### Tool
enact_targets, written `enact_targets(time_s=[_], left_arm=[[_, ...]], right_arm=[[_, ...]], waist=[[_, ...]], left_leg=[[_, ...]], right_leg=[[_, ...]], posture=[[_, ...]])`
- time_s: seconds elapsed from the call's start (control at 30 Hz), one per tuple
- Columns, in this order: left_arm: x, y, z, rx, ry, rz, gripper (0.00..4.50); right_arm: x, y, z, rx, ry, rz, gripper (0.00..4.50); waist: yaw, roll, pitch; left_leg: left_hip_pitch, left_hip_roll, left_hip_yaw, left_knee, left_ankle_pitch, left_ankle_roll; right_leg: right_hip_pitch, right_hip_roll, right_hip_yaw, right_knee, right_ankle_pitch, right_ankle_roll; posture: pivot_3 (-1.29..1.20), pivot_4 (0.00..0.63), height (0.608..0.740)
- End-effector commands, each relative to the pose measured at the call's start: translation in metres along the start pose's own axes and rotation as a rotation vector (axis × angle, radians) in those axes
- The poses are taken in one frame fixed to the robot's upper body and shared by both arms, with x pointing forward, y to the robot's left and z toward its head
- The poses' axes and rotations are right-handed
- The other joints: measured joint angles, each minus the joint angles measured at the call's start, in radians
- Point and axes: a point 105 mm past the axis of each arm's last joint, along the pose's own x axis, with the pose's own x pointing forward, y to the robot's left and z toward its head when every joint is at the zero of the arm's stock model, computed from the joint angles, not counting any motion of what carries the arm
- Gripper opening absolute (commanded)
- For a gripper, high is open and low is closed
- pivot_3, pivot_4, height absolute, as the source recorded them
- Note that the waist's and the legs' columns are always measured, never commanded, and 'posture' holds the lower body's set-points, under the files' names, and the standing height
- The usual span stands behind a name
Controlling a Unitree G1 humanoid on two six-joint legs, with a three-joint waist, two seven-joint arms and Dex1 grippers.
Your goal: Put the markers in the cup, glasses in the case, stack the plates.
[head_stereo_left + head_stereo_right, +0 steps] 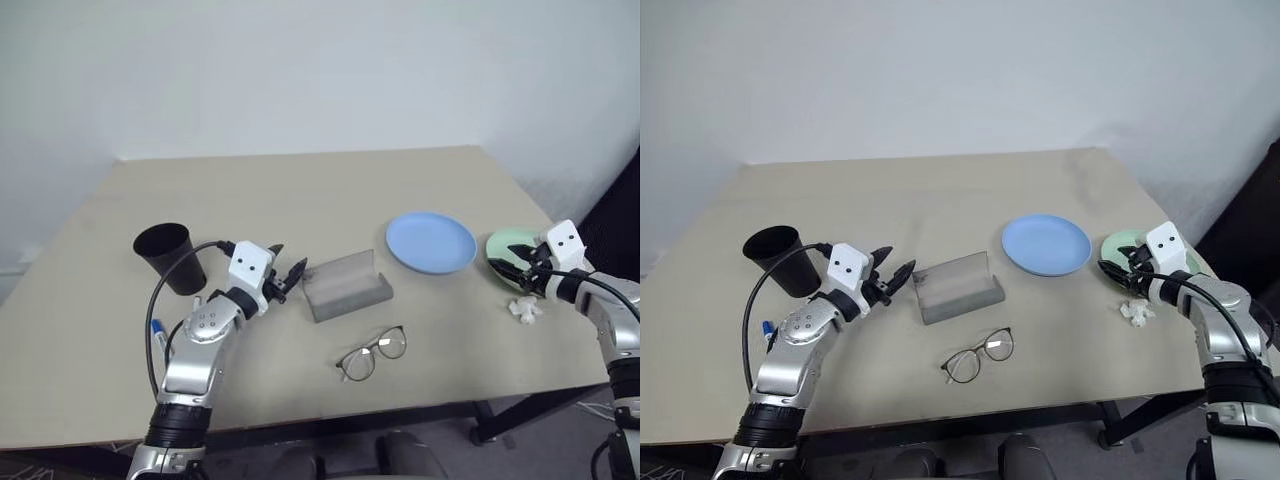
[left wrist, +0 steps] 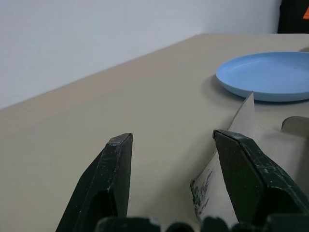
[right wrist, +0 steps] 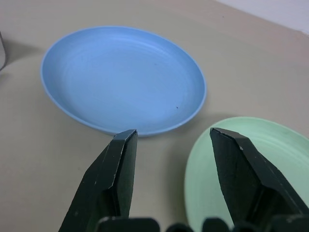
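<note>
The black cup (image 1: 165, 255) stands upright at the left of the table. The grey case (image 1: 345, 285) lies open at the middle, with the glasses (image 1: 372, 352) folded on the table in front of it. My left gripper (image 1: 290, 277) is open and empty, just off the case's left end. One marker with a blue cap (image 1: 157, 327) peeks out from under my left arm. The light blue plate (image 1: 431, 242) and the mint green plate (image 1: 508, 243) lie side by side at the right. My right gripper (image 3: 171, 137) is open, its fingers on either side of the green plate's near rim.
A small white crumpled scrap (image 1: 525, 310) lies by the right edge, near my right wrist. The tan table (image 1: 300, 190) has bare room across its far half. A white wall stands behind it.
</note>
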Motion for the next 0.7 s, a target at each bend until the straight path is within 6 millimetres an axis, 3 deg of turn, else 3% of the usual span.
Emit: enact_targets(time_s=[0.03,0.7], left_arm=[[-0.001,0.001,0.007,0.022,-0.023,-0.01,2.77],[-0.001,0.012,0.001,0.068,-0.013,-0.11,2.77]], right_arm=[[-0.01,-0.008,0.014,-0.037,-0.039,-0.012,2.6],[-0.02,0.014,-0.006,0.007,0.015,0.025,2.6]], waist=[[0.0,0.0,0.0],[0.001,0.0,0.0]], left_leg=[[0.0,0.0,0.0,0.0,0.0,0.0],[0.0,0.0,0.0,0.0,0.0,0.0]], right_leg=[[0.0,0.0,0.0,0.0,0.0,0.0],[0.001,0.0,0.0,-0.002,0.0,0.0]], posture=[[0.0,0.0,0.74],[0.0,0.0,0.74]])
